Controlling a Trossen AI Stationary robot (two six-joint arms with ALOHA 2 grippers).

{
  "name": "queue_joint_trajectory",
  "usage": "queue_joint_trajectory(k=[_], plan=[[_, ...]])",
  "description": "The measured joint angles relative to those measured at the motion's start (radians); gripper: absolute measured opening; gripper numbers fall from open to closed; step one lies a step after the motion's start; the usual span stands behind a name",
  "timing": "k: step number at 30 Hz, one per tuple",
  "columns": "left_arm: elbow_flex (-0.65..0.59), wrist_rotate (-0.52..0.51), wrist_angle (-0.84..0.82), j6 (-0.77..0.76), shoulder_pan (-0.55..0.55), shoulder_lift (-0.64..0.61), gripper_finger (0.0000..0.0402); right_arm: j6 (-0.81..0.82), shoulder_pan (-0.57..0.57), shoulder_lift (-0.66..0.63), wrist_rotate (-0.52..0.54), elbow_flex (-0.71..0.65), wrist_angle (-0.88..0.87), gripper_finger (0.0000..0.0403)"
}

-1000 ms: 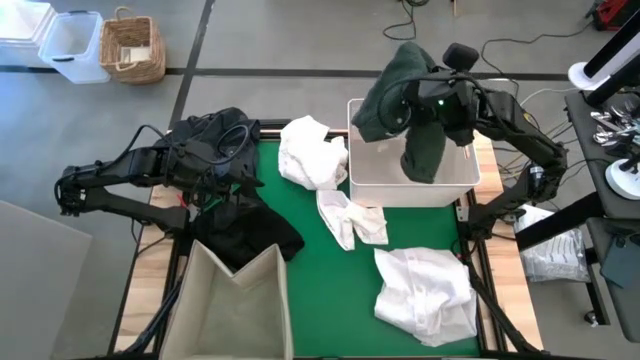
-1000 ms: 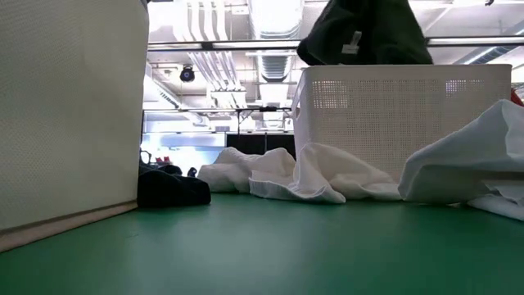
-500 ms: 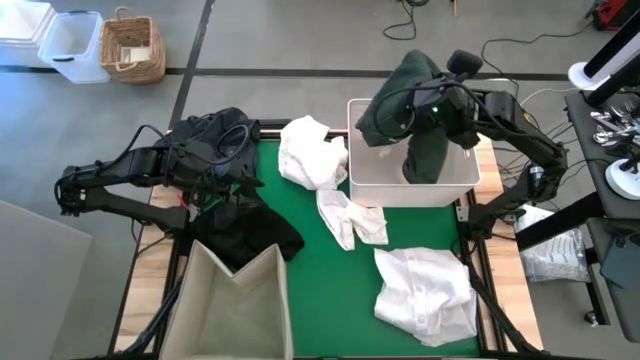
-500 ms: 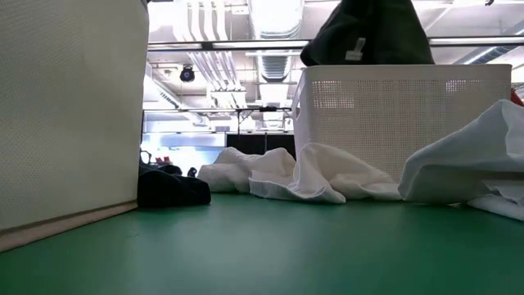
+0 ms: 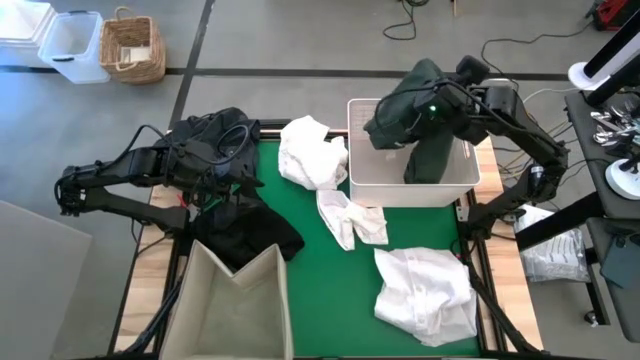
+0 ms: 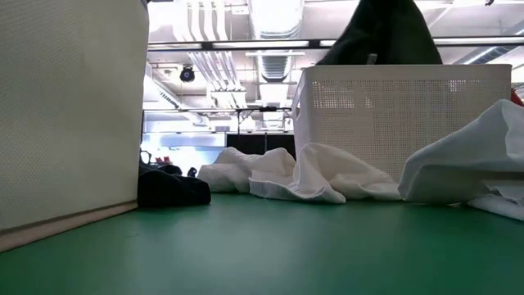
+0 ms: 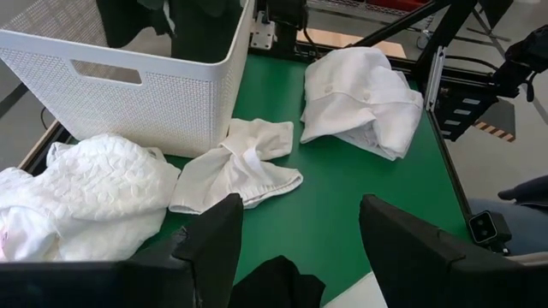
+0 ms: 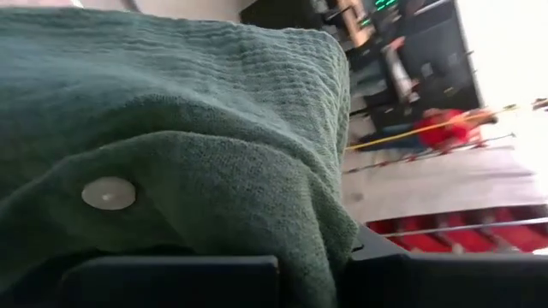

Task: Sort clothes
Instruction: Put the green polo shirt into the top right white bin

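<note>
L side: my left gripper [image 5: 228, 172] hangs over the left edge of the green mat [image 5: 330, 270], fingers apart, nothing between them. Under/beside it a heap of black fabric garments [image 5: 245, 225] lies on the mat, touching the far rim of the beige fabric bin [image 5: 235, 300] at the near-left corner. Can't tell if anything is in the bin yet.

Centre: white textured knit garment [image 5: 312, 150] bunched at the far edge, touching the left wall of the white perforated plastic basket [image 5: 412, 188]. Small white crumpled cloth [image 5: 350, 220] just near of it, against the basket's near-left corner.

R side: my right gripper [image 5: 432, 108] is clamped shut on a dark green waffle-knit garment [image 5: 405, 112], held above the basket; part of it trails down inside. White buttoned shirt [image 5: 425, 292] lies in a pile at the near-right corner.

Progress est.: early-mid. One dark item over the basket, not yet let go. Three whites + the black heap are loose on the mat, unsorted.
</note>
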Motion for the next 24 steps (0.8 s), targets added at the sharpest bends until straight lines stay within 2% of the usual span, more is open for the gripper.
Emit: queue_joint_trajectory(k=[17,24], plan=[[0.000,0.000,-0.001,-0.005,0.000,0.000,0.0213,0.198,-0.154,-0.005,-0.257,0.000,-0.044,0.0012],[0.000,0.000,-0.001,-0.005,0.000,0.000,0.0213,0.282,-0.242,-0.005,-0.418,-0.003,-0.043,0.0012]])
